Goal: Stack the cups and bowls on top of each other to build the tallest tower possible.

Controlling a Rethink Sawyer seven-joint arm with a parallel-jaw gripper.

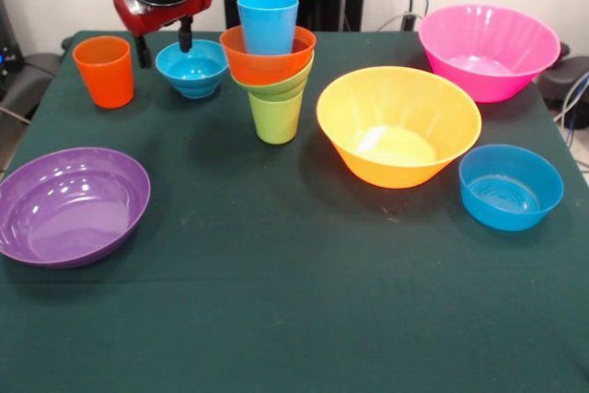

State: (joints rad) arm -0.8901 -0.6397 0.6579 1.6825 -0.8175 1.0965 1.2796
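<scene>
The gripper (pixel 165 46) hangs with its two dark fingers spread apart and nothing between them, one over the small blue bowl (pixel 191 68), the other between that bowl and the orange cup (pixel 105 70). Just beside them stands the tower (pixel 271 71): lime green cup (pixel 275 117) at the bottom, a small green bowl, an orange bowl (pixel 267 62), the light blue cup (pixel 268 22) on top. Farther out on the green table (pixel 294 319) sit the yellow-orange bowl (pixel 398 124), pink bowl (pixel 489 51), medium blue bowl (pixel 510 187) and purple bowl (pixel 71 205).
</scene>
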